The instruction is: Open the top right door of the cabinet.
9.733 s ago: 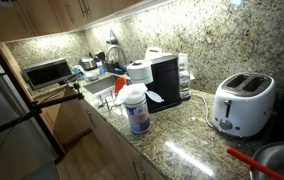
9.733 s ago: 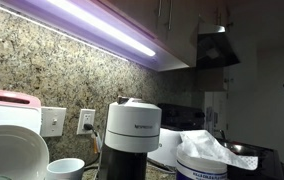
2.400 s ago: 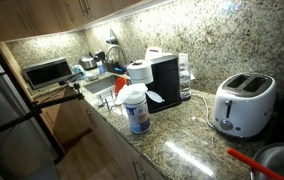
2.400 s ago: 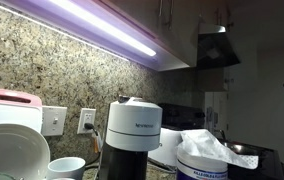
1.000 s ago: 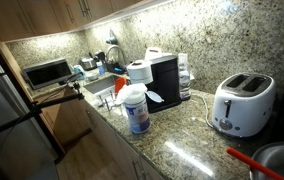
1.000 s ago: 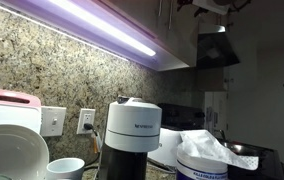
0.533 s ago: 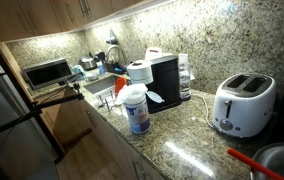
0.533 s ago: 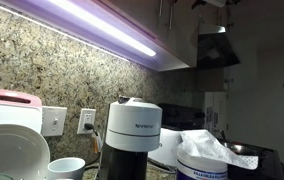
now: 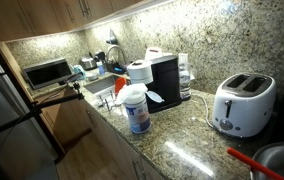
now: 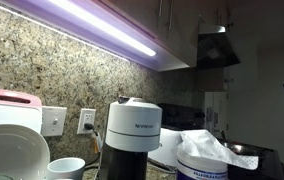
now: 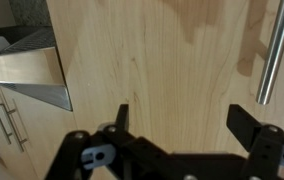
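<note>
In the wrist view a medium-brown wooden cabinet door [image 11: 152, 55] fills the frame. Its slim vertical silver bar handle [image 11: 273, 50] runs down the upper right. My gripper [image 11: 182, 120] faces the flat wood, open, with nothing between its dark fingers [image 11: 245, 120]. The handle lies to the right of and above the right finger, apart from it. In the exterior views only the cabinet's lower edge shows, over the counter [image 9: 77, 10] and above the light strip [image 10: 172, 12]. The gripper is out of view in both.
A steel range hood [image 11: 27, 65] juts out left of the door, also seen in an exterior view [image 10: 214, 47]. Below stand a black coffee machine [image 9: 165, 80], a white toaster [image 9: 242, 103], a wipes tub [image 9: 135, 110], a microwave [image 9: 47, 72] and a grey fridge [image 9: 2, 110].
A dark part of the arm that showed at the top edge of an exterior view a second ago has moved up out of that frame. Nothing on the counter has moved.
</note>
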